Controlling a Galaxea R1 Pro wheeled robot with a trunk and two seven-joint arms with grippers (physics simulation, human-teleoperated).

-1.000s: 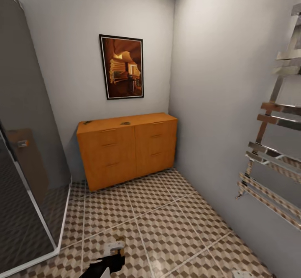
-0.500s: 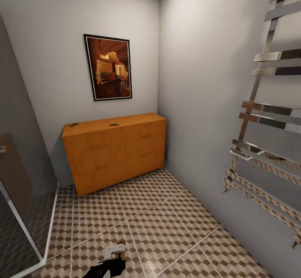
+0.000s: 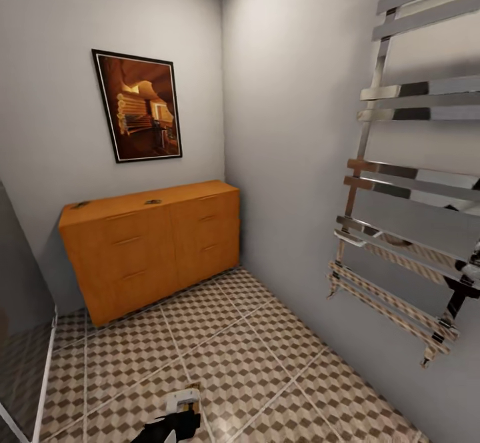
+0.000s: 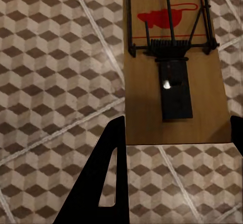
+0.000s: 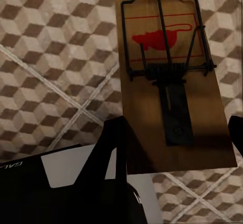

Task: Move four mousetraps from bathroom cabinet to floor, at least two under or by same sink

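Both grippers hold mousetraps above the bathroom floor; two more rest on the cabinet.

Left gripper is closed on a mousetrap, its dark fingers flanking the near end of the board over the bathroom floor. Right gripper likewise grips a second mousetrap (red mouse print and wire bar facing the camera) over the cube-pattern tiles. In the head view, the left gripper sits at the lower edge, above the floor. The cabinet stands against the far wall in the corner. Two small dark items, apparently mousetraps, lie on its top: one at the left rear corner, one near the middle of the front edge. A framed picture hangs above the cabinet; a chrome towel rail is mounted on the right wall.
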